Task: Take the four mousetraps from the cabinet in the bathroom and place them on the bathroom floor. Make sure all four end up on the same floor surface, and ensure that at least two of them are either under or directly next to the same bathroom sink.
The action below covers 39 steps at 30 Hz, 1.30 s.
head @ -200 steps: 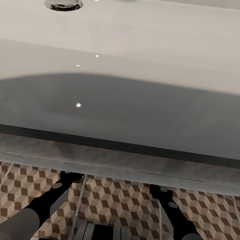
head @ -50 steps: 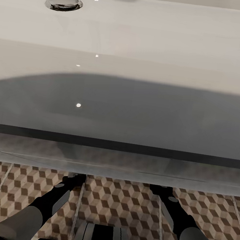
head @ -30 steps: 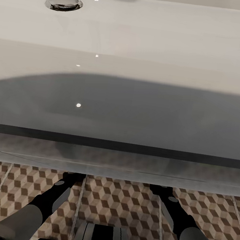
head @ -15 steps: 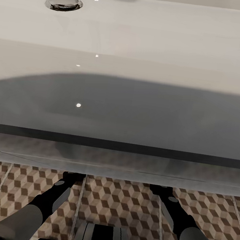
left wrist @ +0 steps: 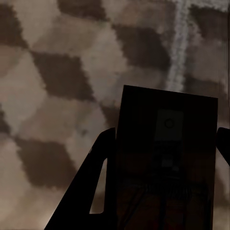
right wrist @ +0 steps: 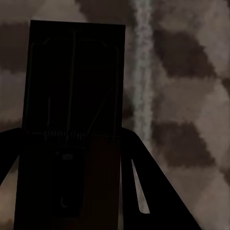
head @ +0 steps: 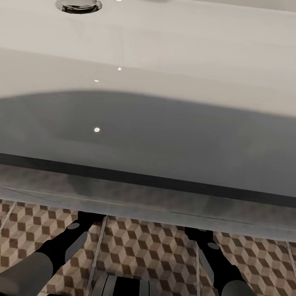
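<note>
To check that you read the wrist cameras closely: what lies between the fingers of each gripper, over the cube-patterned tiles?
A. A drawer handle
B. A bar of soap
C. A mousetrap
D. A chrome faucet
C. Each wrist view shows a flat dark mousetrap with spring wire between the dark fingers, over the bathroom floor.

The bathroom sink (head: 183, 39) is white and glossy, with small bright light spots; its front part is in grey shadow, and a dark stripe runs along its lower edge. The drain (head: 79, 4) in the basin is chrome. The bathroom floor (head: 151, 253) has a cube pattern in brown, beige and white, with pale grout lines. Both arms are black near the tools and grey nearer the body. Between the fingers of the left tool (left wrist: 163, 191), the mousetrap (left wrist: 167, 158) looks very dark brown, almost black. The mousetrap (right wrist: 72, 96) at the right tool (right wrist: 72, 191) is equally dark, with thin dark wires on it.
</note>
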Available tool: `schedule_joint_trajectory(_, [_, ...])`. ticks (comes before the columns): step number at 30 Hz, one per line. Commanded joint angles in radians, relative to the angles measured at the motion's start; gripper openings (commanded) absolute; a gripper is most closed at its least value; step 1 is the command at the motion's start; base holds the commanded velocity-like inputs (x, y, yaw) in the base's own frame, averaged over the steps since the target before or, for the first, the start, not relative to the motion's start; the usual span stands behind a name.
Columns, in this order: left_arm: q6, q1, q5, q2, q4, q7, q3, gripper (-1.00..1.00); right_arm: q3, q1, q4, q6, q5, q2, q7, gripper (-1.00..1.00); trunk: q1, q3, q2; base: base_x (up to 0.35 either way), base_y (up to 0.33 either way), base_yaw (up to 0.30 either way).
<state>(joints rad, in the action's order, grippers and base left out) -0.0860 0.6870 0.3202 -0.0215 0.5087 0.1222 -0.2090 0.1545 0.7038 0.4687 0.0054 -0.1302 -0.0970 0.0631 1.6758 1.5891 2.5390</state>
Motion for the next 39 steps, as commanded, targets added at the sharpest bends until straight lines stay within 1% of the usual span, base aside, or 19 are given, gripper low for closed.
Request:
schedule_joint_trajectory(1, [-0.007,0.001,0.008,0.0,-0.001,0.011,-0.009,-1.0,0.008,0.0,0.001,0.0,-0.014,-0.001,0.004,-1.0,0.0,0.0,0.0,0.0,0.0,0.0])
schedule_joint_trajectory(9, [-0.019,0.001,0.011,-0.002,0.0,0.011,-0.009,-1.0,0.008,0.0,0.001,0.001,-0.014,-0.001,0.003,-1.0,0.0,0.0,0.0,0.0,0.0,0.0])
schedule_joint_trajectory(23, [-0.019,0.001,0.01,-0.004,-0.002,0.01,-0.009,-1.0,0.013,0.0,-0.004,-0.001,-0.019,-0.001,0.001,-1.0,0.0,0.0,0.0,0.0,0.0,0.0])
schedule_joint_trajectory(31, [-0.019,0.001,0.011,-0.003,-0.003,0.01,-0.009,-1.0,0.013,0.0,-0.044,-0.002,-0.019,-0.001,-0.004,-1.0,0.0,0.0,0.0,0.0,0.0,0.0])
schedule_joint_trajectory(39, [-0.019,0.001,0.01,-0.005,-0.003,0.01,-0.009,-1.0,0.012,-0.001,-0.05,-0.002,-0.02,-0.001,-0.006,-1.0,0.0,0.0,0.0,0.0,0.0,0.0])
